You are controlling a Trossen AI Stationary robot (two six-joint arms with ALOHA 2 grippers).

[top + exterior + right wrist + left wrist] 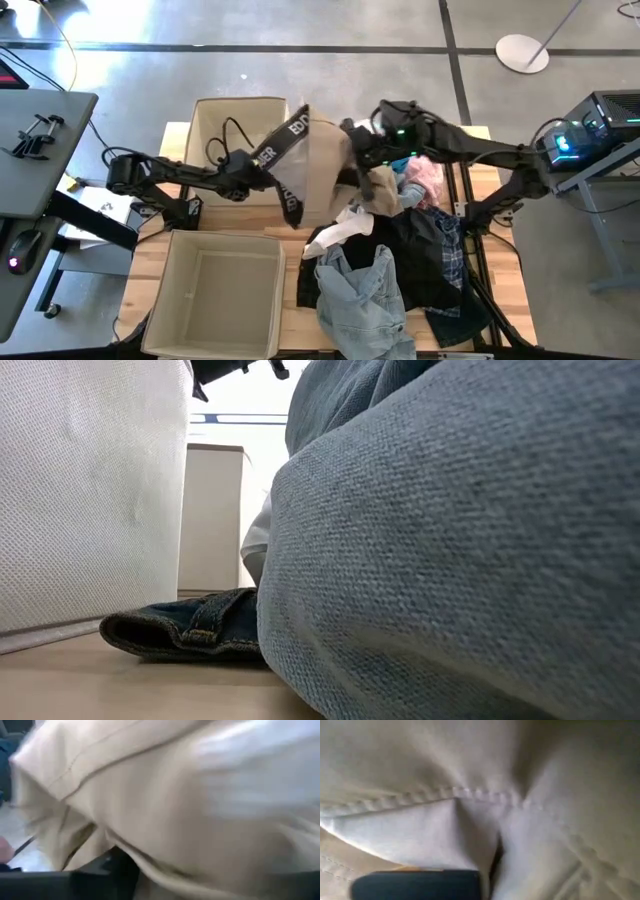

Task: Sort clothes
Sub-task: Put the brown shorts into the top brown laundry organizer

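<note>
I see the left gripper [300, 165] clamped on the beige garment [325, 160]; the right gripper [352, 150] touches it, grip unclear.

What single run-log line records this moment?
left gripper: shut on beige garment | right gripper: at same garment | bins: near one empty

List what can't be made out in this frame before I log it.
- Left tool: high view, tips buried in the beige garment; its wrist view is filled by that fabric.
- Right tool: only one finger shows, over the same garment.
- Low view: pale denim blocks most of the table.
- Far bin: contents partly covered.
</note>
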